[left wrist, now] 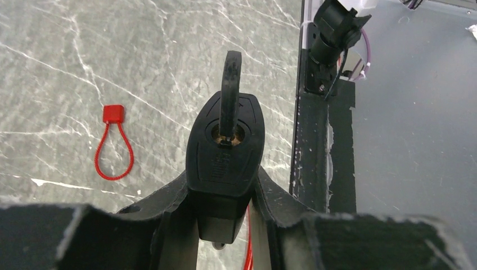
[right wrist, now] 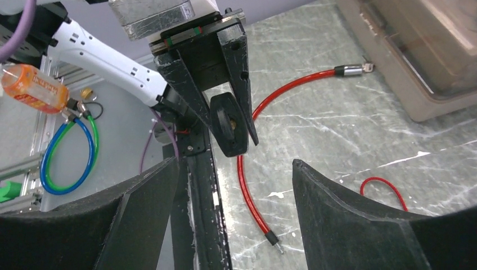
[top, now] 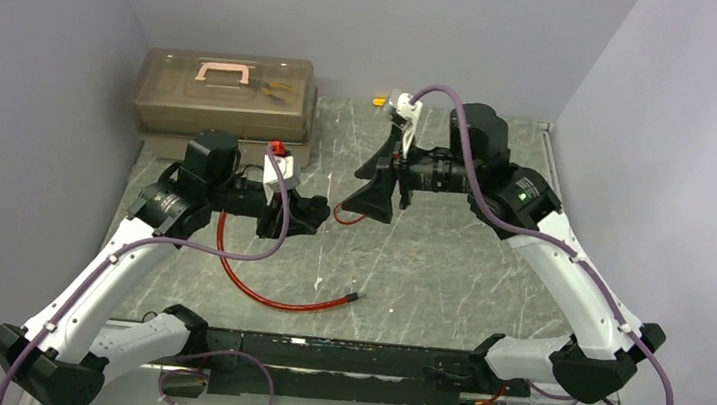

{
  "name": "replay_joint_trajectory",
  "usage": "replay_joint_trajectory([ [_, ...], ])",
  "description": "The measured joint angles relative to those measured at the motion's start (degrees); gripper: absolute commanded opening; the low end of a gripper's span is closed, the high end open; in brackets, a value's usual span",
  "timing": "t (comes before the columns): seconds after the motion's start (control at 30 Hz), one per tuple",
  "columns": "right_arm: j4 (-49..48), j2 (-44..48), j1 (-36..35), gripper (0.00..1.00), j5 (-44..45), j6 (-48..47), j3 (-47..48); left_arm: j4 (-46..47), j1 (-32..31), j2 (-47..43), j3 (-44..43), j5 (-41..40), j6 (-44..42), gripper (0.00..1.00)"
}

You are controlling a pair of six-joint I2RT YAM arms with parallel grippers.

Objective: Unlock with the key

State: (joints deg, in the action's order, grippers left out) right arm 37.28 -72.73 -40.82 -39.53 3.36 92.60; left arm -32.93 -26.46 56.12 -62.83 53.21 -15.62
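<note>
My left gripper (top: 311, 214) is shut on a black lock body (left wrist: 225, 152), its fingers (left wrist: 169, 202) clamping both sides. A black key (left wrist: 230, 84) sticks out of the lock's brass keyhole. In the right wrist view the lock (right wrist: 228, 126) hangs between the left fingers, facing my right gripper (right wrist: 233, 169). That gripper (top: 375, 202) is open, empty and a short way from the lock. A red cable (top: 264, 298) lies on the table under the lock. Its pin end (right wrist: 273, 239) is free. I cannot tell whether the cable is joined to the lock.
A translucent brown box (top: 225, 93) with a pink handle stands at the back left; the cable's metal tip (right wrist: 351, 70) lies beside it. A small red tag loop (left wrist: 112, 146) lies on the marble. A black rail (top: 338, 356) runs along the front edge.
</note>
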Motion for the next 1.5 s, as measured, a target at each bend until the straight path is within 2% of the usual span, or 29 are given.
replay_joint_trajectory([
  [0.33,-0.6,-3.4,-3.8,0.69,0.0,-3.2,0.0,-2.5,-1.8,1.8,0.0,-0.2,0.0,0.00],
  [0.63,-0.8,-7.4,-6.7,0.54,0.2,-5.3,0.0,-2.5,-2.0,2.0,0.0,-0.2,0.3,0.00],
  [0.83,-0.4,-8.3,-7.5,0.35,0.6,-5.8,0.0,-2.4,-2.0,2.0,0.0,-0.2,0.3,0.00],
  [0.97,-0.2,-8.3,-7.7,0.26,1.1,-5.9,0.0,-2.3,-2.0,2.0,0.0,-0.2,0.3,0.00],
  [1.2,0.2,-8.3,-8.0,0.01,2.1,-6.3,0.0,-2.2,-2.0,2.0,0.0,-0.4,0.4,0.00],
  [1.5,-1.7,-8.3,-8.3,0.00,4.8,-4.5,-2.3,-3.9,-2.1,2.1,0.0,-4.4,-0.9,0.00],
])
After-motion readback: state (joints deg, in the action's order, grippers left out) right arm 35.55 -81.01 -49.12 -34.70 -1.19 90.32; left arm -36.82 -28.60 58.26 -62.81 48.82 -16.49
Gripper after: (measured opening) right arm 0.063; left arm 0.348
